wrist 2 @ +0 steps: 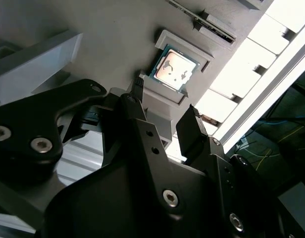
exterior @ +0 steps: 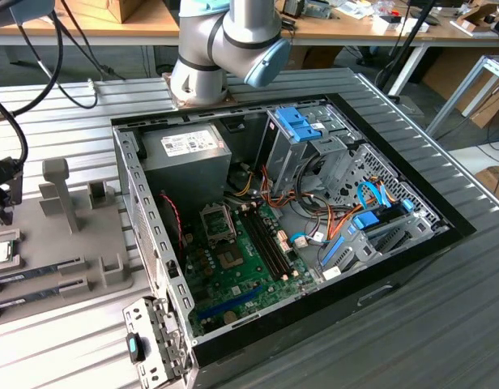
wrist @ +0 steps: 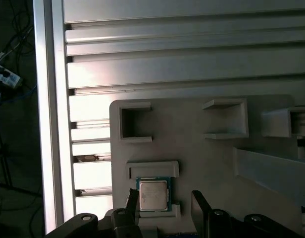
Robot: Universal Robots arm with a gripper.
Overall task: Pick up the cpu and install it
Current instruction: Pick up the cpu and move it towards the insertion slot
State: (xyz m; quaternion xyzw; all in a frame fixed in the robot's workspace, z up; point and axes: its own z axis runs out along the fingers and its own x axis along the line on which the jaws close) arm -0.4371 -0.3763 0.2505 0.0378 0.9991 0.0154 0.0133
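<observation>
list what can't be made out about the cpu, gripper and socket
1. First wrist view: a black finger overlaps one edge of the small square cpu with silvery top and green edge; whether the open black gripper touches it cannot be judged.
2. Exterior view: the grey plastic holder tray is cut off at the exterior view's left.
3. Exterior view: the metal-framed socket on the green motherboard is too small to tell if empty.

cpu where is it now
In both wrist views the cpu sits on the grey holder plate, beyond the open claw; that plate lies at the exterior view's left.
</observation>
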